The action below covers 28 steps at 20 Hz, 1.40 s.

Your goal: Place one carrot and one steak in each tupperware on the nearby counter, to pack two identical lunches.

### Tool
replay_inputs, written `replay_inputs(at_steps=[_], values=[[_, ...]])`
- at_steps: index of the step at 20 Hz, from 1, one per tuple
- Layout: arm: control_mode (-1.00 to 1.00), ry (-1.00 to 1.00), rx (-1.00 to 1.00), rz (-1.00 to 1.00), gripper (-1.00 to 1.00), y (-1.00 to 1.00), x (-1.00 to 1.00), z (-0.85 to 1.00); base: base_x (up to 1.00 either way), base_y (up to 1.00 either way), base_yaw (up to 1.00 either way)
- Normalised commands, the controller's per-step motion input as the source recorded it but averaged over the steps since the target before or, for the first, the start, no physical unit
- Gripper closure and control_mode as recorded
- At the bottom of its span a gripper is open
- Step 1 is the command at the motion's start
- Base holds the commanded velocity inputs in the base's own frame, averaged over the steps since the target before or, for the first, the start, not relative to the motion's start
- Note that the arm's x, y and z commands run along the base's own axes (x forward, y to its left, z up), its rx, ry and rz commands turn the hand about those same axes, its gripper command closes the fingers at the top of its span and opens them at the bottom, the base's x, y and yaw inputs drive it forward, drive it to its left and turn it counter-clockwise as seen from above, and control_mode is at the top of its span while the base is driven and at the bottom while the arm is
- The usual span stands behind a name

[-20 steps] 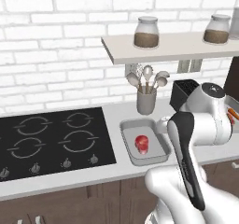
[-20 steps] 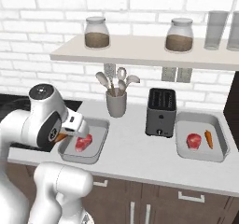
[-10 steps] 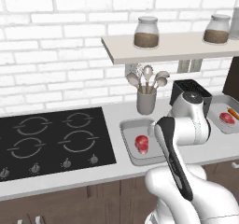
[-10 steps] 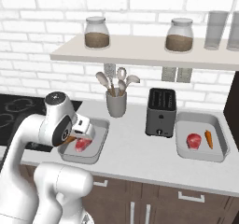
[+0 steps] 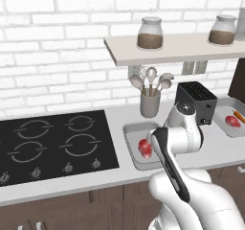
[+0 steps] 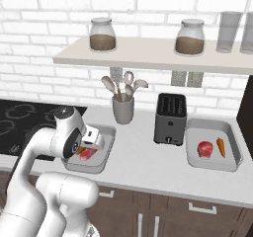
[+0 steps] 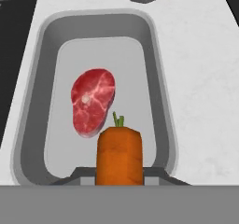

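My gripper (image 7: 119, 175) is shut on an orange carrot (image 7: 119, 154) and holds it just above the near end of the left tupperware (image 7: 41, 83). A red steak (image 7: 92, 101) lies in that tray. From the right base camera the gripper (image 6: 83, 150) hangs over the same tupperware (image 6: 105, 151), with its steak (image 6: 89, 155) partly hidden by the hand. My arm covers part of that tray (image 5: 130, 145) and its steak (image 5: 144, 148) in the left base view. The right tupperware (image 6: 232, 157) on the counter (image 6: 148, 167) holds a steak (image 6: 205, 148) and a carrot (image 6: 221, 147).
A black toaster (image 6: 170, 118) stands between the two trays. A grey utensil holder (image 6: 123, 110) sits behind the left tray. The black stovetop (image 5: 57, 143) lies to the left. A beige wall shelf (image 6: 148, 53) with jars hangs overhead.
My hand has moved forward and come down over the left tupperware, still carrying the carrot.
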Motion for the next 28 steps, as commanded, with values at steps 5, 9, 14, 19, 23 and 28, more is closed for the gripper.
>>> replay_inputs(at_steps=[5,9,14,19,23,28], values=[[-1.00,0.00,-0.04,0.00,1.00,0.01,0.51,-0.23,0.00,0.00,0.00],[-1.00,0.04,-0.05,0.00,1.00,0.05,0.41,-0.27,0.00,0.00,0.00],[-1.00,0.10,-0.03,0.00,1.00,0.00,0.07,-0.45,0.00,0.00,0.00],[-1.00,0.07,0.00,0.00,1.00,0.00,0.11,-0.44,0.00,0.00,0.00],[-1.00,0.00,-0.03,0.00,1.00,0.00,0.35,-0.27,0.00,0.00,0.00],[-1.00,0.00,-0.06,0.00,1.00,0.00,0.56,-0.23,0.00,0.00,0.00]])
